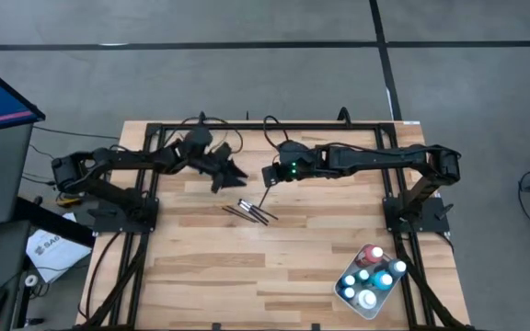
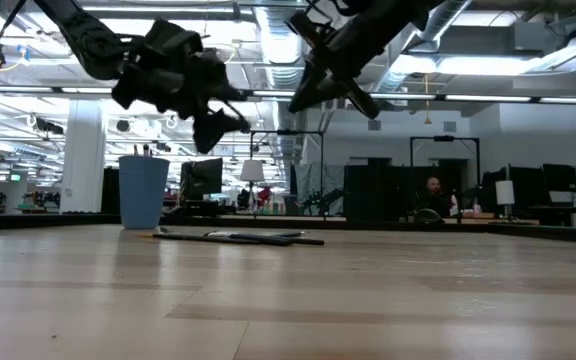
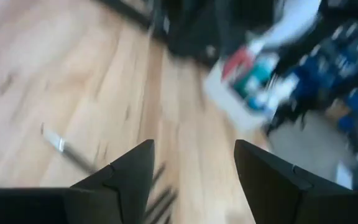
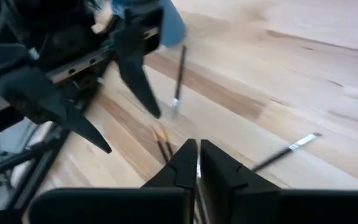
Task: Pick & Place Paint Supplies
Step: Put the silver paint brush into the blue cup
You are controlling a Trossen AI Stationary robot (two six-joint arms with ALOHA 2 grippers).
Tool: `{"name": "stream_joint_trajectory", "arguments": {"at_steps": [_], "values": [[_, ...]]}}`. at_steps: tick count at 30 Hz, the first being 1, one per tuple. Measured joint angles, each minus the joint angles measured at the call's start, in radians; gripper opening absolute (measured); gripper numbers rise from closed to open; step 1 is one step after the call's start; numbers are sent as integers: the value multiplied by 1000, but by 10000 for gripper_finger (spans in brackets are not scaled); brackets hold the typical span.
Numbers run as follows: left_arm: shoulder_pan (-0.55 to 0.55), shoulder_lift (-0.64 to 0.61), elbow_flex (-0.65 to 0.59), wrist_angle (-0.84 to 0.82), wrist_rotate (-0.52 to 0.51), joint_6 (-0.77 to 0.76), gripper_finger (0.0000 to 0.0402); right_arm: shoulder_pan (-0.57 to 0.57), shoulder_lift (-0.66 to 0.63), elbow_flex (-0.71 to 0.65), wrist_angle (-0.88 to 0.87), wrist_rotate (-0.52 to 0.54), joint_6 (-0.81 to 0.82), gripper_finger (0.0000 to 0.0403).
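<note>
You see two arms built from matte black links with rounded joint housings. The right arm [image 1: 375,158] carries a small green light near its wrist, at 9 o'clock from its elbow. Thin black cables loop beside the left arm [image 1: 127,164]. Each gripper has two black fingers [image 3: 129,177] of wedge shape, with flat angular faces that narrow to a point.

pale planked wood table [image 1: 274,267] with matt grain; dark-handled paintbrushes [image 1: 251,211] with shiny metal ferrules
</note>
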Motion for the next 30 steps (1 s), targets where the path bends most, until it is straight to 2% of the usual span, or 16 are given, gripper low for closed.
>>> {"name": "stream_joint_trajectory", "arguments": {"at_steps": [3, 5, 9, 12, 17, 24, 30], "values": [[-30, -32, 0, -180, -37, 148, 214, 0, 0, 0, -31, 0, -2, 30], [-65, -68, 0, -322, -108, 299, 214, 0, 0, 0, -34, 0, -4, 43], [-144, -126, 23, -556, -349, 546, 216, 0, 0, 0, -33, 0, -8, 58], [-177, -108, 83, -694, -484, 640, 221, 1, 0, 0, -33, -5, -33, 60], [-152, 8, 194, -800, -446, 670, 223, 22, 0, 0, -49, -86, -67, 60], [-146, 133, 261, -979, -476, 878, 223, 104, 0, 0, -146, -119, -66, 61], [-143, 141, 244, -938, -592, 1004, 223, 149, 0, 0, -206, -101, -49, 61]]}}
